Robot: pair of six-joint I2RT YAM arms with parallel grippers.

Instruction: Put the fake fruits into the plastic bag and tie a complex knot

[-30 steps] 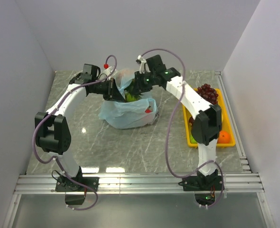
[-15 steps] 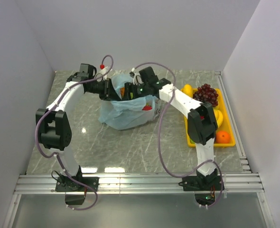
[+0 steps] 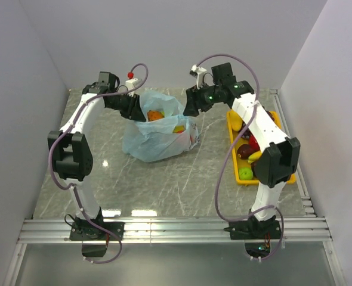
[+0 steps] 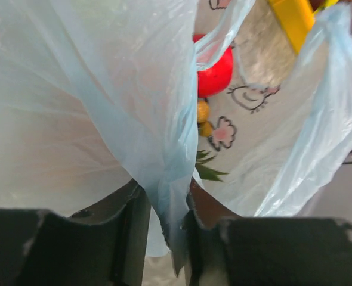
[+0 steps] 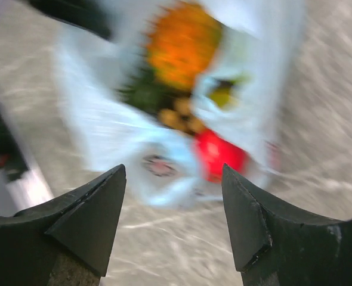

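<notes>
- The left gripper (image 4: 166, 205) had its fingers clamped on a gathered fold of the plastic bag (image 3: 158, 140) — at the rim on its side.
- The right gripper (image 5: 173, 168) hung over the bag's mouth, fingers wide apart, holding nothing.
- The bag sat open on the marble table (image 3: 182, 179) between both grippers, an orange fruit (image 3: 155, 115) showing inside.

Bag (image 3: 158, 140) sits open-mouthed mid-worktop (image 3: 164, 179), orange fruit (image 3: 155, 115) visible inside. Left hand (image 3: 135, 111) at its left rim; right hand (image 3: 191, 109) near right rim. Tray (image 3: 241, 182) far right.
</notes>
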